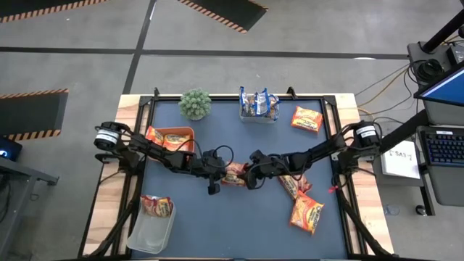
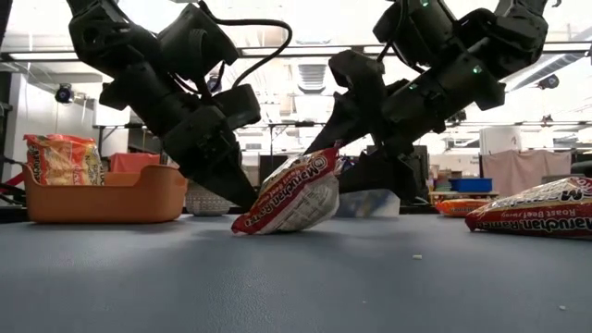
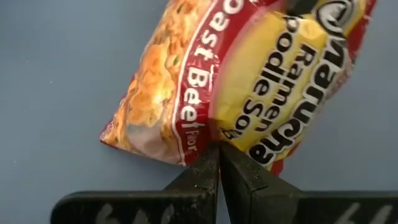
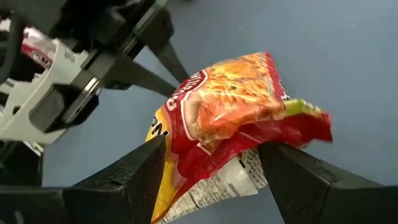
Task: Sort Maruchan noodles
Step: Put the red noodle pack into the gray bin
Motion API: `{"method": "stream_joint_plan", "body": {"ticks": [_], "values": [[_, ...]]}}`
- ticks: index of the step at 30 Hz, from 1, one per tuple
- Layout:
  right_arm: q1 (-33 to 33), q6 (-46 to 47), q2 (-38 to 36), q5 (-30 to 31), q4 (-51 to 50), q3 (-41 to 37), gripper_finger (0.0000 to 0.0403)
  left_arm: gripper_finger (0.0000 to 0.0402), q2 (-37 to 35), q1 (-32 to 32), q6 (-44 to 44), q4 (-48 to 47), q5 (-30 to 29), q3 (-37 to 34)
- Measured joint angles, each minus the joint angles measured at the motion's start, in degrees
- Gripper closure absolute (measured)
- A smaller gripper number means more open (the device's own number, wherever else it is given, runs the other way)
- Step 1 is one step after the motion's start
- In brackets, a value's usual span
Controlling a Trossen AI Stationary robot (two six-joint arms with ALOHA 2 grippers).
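A red-and-yellow Maruchan roast beef packet (image 1: pixel 233 172) is at the table's middle, between my two grippers. In the low view the packet (image 2: pixel 291 194) stands tilted, its lower end (image 2: pixel 245 227) on the table. My right gripper (image 4: pixel 217 168) is part open around it from the table's right. My left gripper (image 3: pixel 219 163) is shut, its tips at the packet's edge from the left. Other packets lie at the right (image 1: pixel 307 214), (image 1: pixel 293 185) and far right (image 1: pixel 307 118). My left gripper's shut fingertips (image 3: pixel 211 158) touch the packet's long edge (image 3: pixel 208 142), coming slanting down from the table's left. Whether any wrapper is caught between them, I cannot tell. My right gripper pinches the packet across its width, one finger (image 4: pixel 146 168) on each side, near its raised end (image 4: pixel 249 143). The fingers slant down from the table's right. The wrapper is crumpled between them, and the packet's far end rests on the table.
An orange tray (image 1: pixel 181 132) with packets stands at the left. A clear tub (image 1: pixel 148 235) with a packet (image 1: pixel 156 205) is at the near left; another clear tub (image 1: pixel 259 114) with blue packets and a small plant (image 1: pixel 195 104) stand at the far edge.
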Motion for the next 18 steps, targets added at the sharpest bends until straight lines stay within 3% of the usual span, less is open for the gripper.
{"method": "stream_joint_plan", "body": {"ticks": [8, 18], "values": [[-2.5, 7.9, -0.3, -5.7, -3.6, 0.0, 0.0135, 0.0402, 0.0, 0.0, -0.3, -0.1, 0.0, 0.0], [-3.1, 7.8, -5.2, -5.2, -11.4, -0.1, 0.0106, 0.0402, 0.0, -0.1, -1.8, 0.1, 0.0, 0.0]]}}
